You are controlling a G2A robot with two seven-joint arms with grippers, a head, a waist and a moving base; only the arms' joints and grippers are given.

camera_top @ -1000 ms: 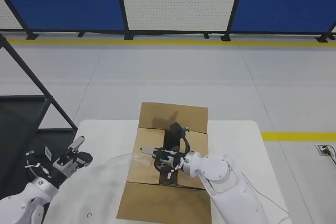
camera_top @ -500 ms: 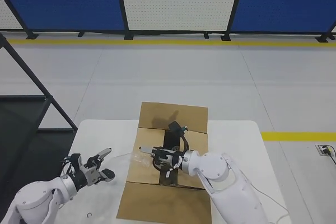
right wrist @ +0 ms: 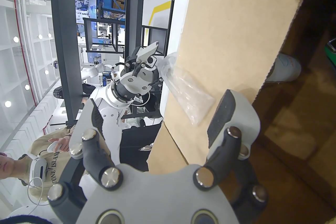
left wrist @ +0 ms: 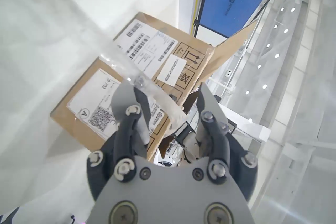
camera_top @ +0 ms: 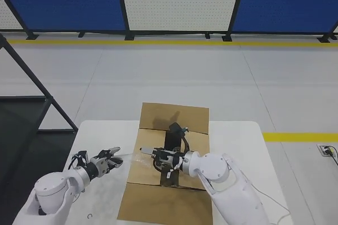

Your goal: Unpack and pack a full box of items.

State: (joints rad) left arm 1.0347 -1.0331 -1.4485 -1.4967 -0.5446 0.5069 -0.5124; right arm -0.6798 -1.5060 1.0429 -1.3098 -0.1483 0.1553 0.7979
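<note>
An open cardboard box (camera_top: 174, 115) stands mid-table with its flaps spread. A clear plastic bag (camera_top: 136, 159) lies on the flap nearest my left arm, hanging over that flap's edge. My left gripper (camera_top: 114, 157) is open just beside that flap. In the left wrist view the bag's end (left wrist: 170, 107) lies between the open fingers of that gripper (left wrist: 168, 101). My right gripper (camera_top: 158, 153) hovers open over the same flap (right wrist: 231, 25). The bag (right wrist: 183, 88) lies just beyond its fingertips (right wrist: 225, 109). The left gripper (right wrist: 147, 51) shows farther off.
Inside the dark box are a white cylindrical item (right wrist: 284, 67) and something green (right wrist: 332, 49). The white table (camera_top: 101, 135) has bare room left of the box, with a small black ring (camera_top: 89, 216) near its front. A black metal frame (camera_top: 22, 84) stands off the table's left.
My left arm has swung from the table's left edge toward the box, bringing its gripper up to the bag's end. The right gripper has stayed over the flap.
</note>
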